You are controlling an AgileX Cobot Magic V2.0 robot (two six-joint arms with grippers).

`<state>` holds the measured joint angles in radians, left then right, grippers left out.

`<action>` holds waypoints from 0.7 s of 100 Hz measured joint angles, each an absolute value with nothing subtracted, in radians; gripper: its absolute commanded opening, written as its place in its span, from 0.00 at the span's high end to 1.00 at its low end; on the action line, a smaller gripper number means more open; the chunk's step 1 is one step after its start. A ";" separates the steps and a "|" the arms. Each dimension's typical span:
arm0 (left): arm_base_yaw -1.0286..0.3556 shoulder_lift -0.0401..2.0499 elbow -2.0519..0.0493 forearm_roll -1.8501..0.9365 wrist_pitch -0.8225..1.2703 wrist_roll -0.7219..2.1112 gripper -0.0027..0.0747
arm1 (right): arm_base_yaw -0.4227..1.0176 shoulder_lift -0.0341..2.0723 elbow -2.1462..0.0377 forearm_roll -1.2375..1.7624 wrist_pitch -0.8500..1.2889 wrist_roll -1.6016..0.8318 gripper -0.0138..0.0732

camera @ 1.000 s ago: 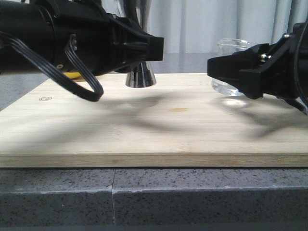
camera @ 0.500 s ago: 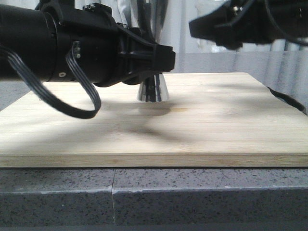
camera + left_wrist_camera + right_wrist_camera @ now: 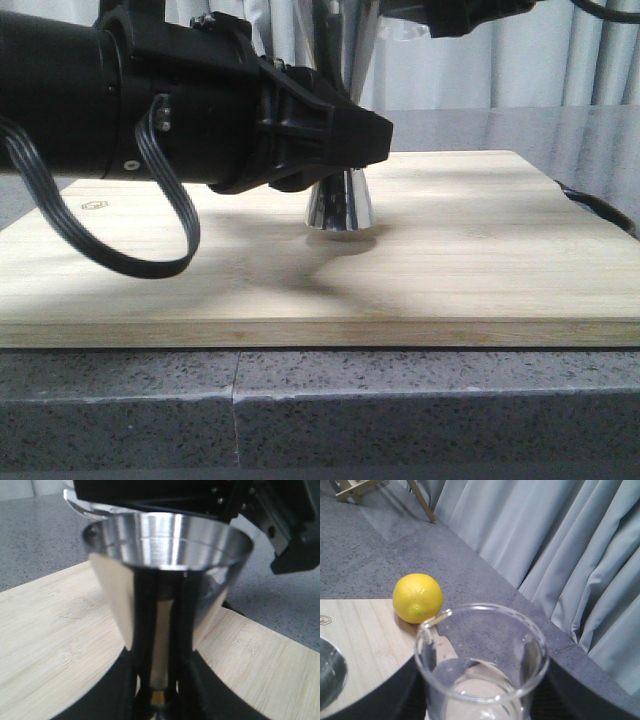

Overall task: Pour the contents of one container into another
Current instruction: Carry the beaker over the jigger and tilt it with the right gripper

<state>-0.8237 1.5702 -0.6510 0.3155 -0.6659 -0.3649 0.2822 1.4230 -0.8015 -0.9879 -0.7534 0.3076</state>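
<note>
Gripping the steel jigger (image 3: pixel 167 580) at its narrow brass-coloured waist, your left pincer (image 3: pixel 335 140) is clamped on it, with the fingers showing dark on either side of the waist in the left wrist view. You can see in the front view that the jigger stands upright with its lower cone (image 3: pixel 338 200) resting on the bamboo board (image 3: pixel 470 260), while its upper cone rises behind the black arm. Your right pincer (image 3: pixel 455 12) sits high at the top edge of the front view, above and a little to the right of the jigger. It holds the glass beaker (image 3: pixel 482 665), and in the right wrist view you look down over the beaker's open rim; the fingers themselves barely show there, only dark shapes beside the glass walls. From the front view, only a sliver of the beaker's pale rim (image 3: pixel 405 32) appears, just beside the jigger's upper cone. A yellow lemon (image 3: pixel 418 598) lies on the board, at its far corner, with the grey speckled desk (image 3: pixel 400 400) beyond. Grey curtains (image 3: pixel 560 545) hang behind the desk.
</note>
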 measured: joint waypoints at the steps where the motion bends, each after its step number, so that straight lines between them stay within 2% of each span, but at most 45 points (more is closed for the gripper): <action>1: -0.824 1.570 -0.651 0.316 -0.666 -0.365 0.99 | 0.282 1.423 -0.805 -0.992 -0.750 0.307 0.56; 70: -0.824 1.570 -0.651 0.330 -0.664 -0.380 0.99 | 0.282 1.326 -0.851 -1.264 -0.707 0.310 0.56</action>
<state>-0.8237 1.5702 -0.6510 0.3295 -0.6643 -0.3797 0.2822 1.3265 -0.8507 -1.2643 -0.7073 0.3097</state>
